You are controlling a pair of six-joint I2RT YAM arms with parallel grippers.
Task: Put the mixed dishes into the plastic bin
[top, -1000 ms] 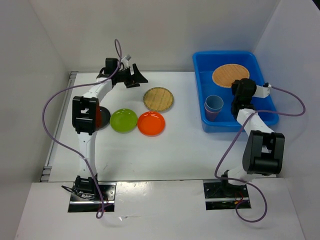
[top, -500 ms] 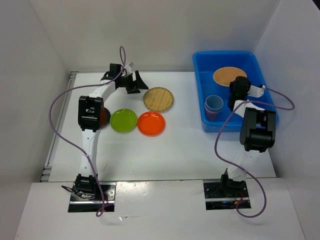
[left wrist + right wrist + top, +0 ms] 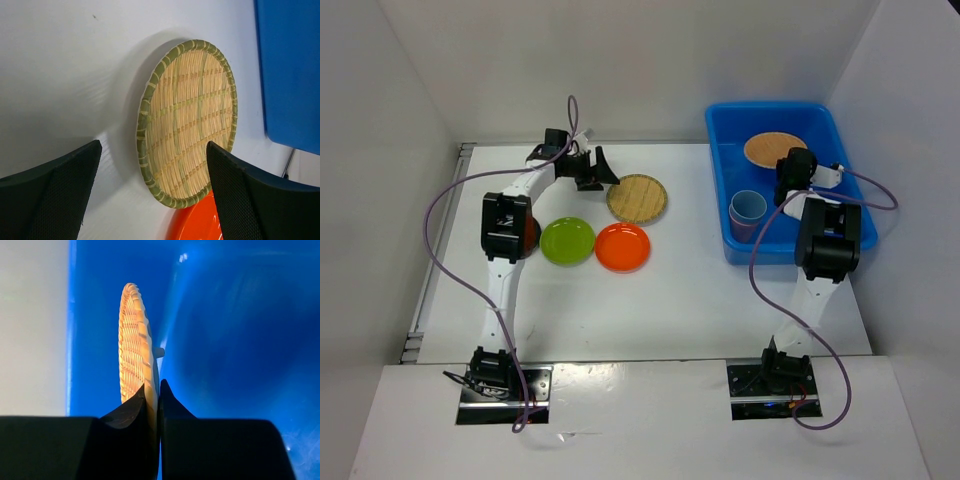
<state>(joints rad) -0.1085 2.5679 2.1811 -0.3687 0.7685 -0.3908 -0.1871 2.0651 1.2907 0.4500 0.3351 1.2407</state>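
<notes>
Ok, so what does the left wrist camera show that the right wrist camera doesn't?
Left wrist only: a tan woven plate lying flat on the white table, framed by the open left gripper, with the orange plate peeking in at the bottom. Right wrist only: a second woven plate seen edge-on, pinched by the right gripper. Both: the blue bin.

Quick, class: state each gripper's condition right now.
Left gripper: open, empty, beside the loose woven plate.
Right gripper: shut on the rim of the second woven plate, inside the blue bin.
</notes>
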